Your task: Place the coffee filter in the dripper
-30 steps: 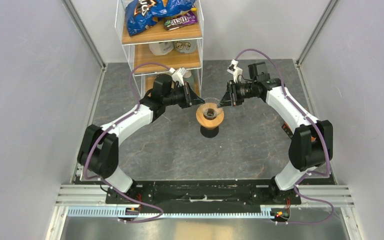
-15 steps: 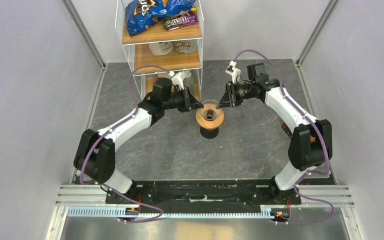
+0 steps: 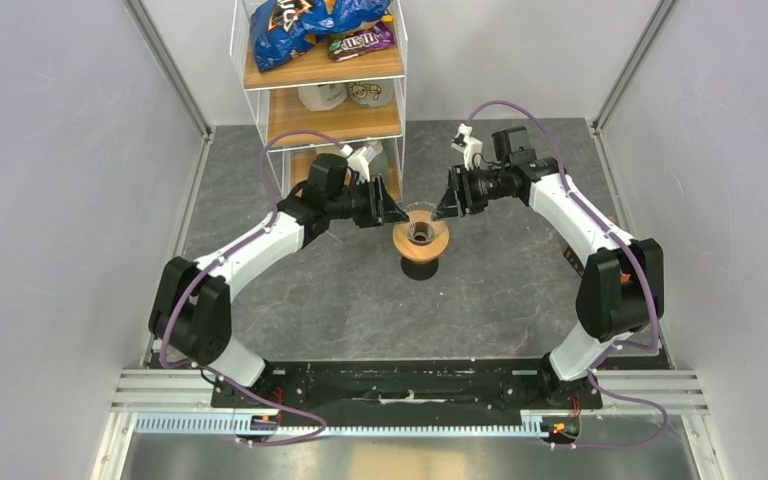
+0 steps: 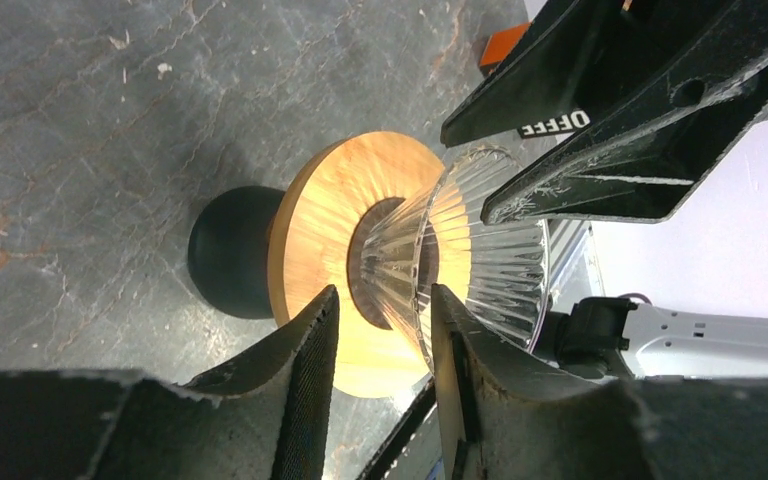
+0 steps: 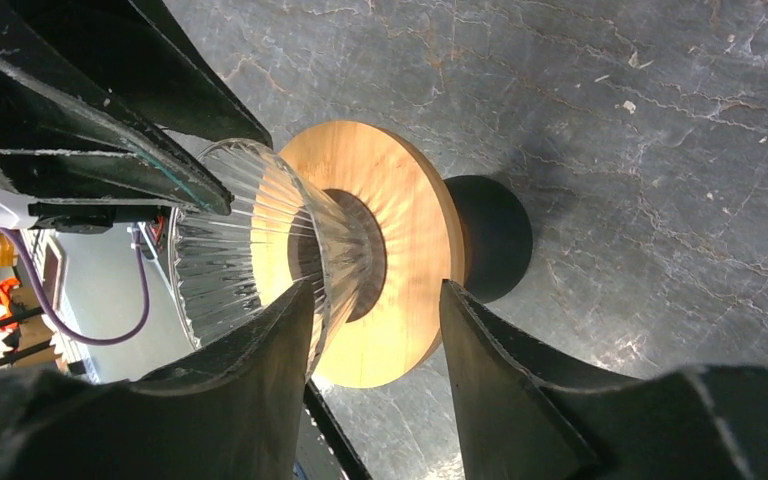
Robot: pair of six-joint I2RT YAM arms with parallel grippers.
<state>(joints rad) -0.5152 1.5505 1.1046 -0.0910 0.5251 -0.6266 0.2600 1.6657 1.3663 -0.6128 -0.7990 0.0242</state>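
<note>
Left wrist view first: the left pincer (image 4: 384,305) is a little way open and holds nothing. The thin glass edge of the coffee filter sits in the gap, close by one finger, but it does not look squeezed. The right pincer (image 5: 378,292) is open wider in its own view and also holds nothing. The wood ring (image 5: 410,210) shows through its gap. From above, the left pincer is at 10 o'clock from the dripper and the right pincer is at 2 o'clock. Both tips are right at the glass edge, facing each other.

The dripper stands upright in the middle of the desk (image 3: 290,290). Its black foot (image 4: 225,250) is down, the wood ring is above that, and the glass cone (image 5: 230,250) is on top. The glass looks clear and bare.

I can see the coffee filter in every view. It is the clear ribbed cone, set in the wood ring of the dripper. So I think the main job is done. Only the pincers have to be drawn back.

Now the count. There are two pincers, one dripper and one filter to be seen. One wire rack (image 3: 335,118) stands at 11 o'clock from the dripper, at the far edge of the desk. It has two snack bags (image 3: 300,25) on its top shelf. One black and orange packet (image 4: 555,122) peeks out at 1 o'clock from the dripper in the left wrist view.
</note>
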